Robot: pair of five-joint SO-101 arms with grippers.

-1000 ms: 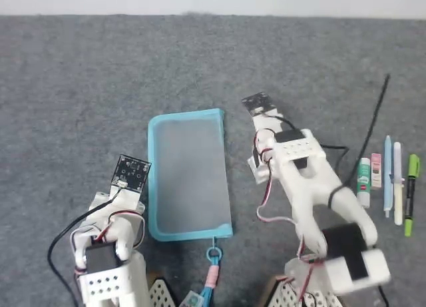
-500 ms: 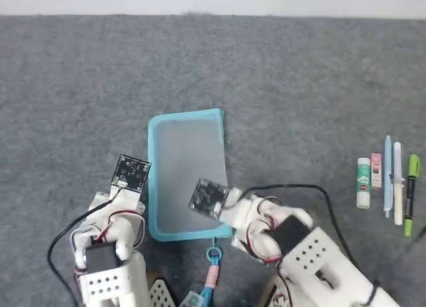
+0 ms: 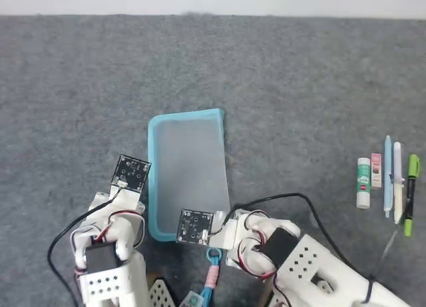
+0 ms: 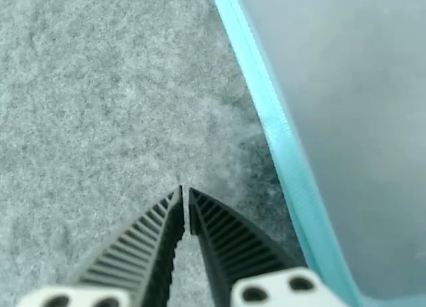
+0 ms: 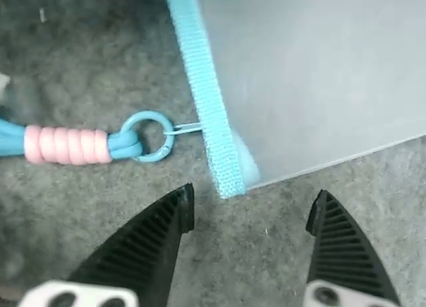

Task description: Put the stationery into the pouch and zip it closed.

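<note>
Pouch [image 3: 190, 167] is lying flat about mid-table on the grey felt [image 3: 299, 87], long side running away from the arms, teal border around a frosted see-through panel; can't tell from here whether the zip is done up or not. Starting on the left: the left gripper [image 4: 185, 194] is low over the felt just beside the pouch's left long edge, not touching it; its fingers are pressed tight together with nothing between them. Moving across to the pouch's near short edge, the zip pull ring [image 5: 148, 137] hangs off the teal band by a thin wire link near the right corner; it lies on the felt just off the pouch, with a pink wrapped bit [image 5: 66, 146] and a blue cord [image 3: 208, 295] trailing back toward the arm bases. The right gripper [image 5: 256, 194] is right over that near right corner; its jaws are spread wide, one on the ring side and one past the corner, gripping nothing. Way off at the right edge, well apart from the pouch, the stationery is lined up side by side: glue stick [image 3: 363, 182]; small pink piece [image 3: 376, 170]; blue pen [image 3: 387, 177]; white pen [image 3: 397, 184]; green highlighter [image 3: 411, 194]; none of it is in the pouch.
</note>
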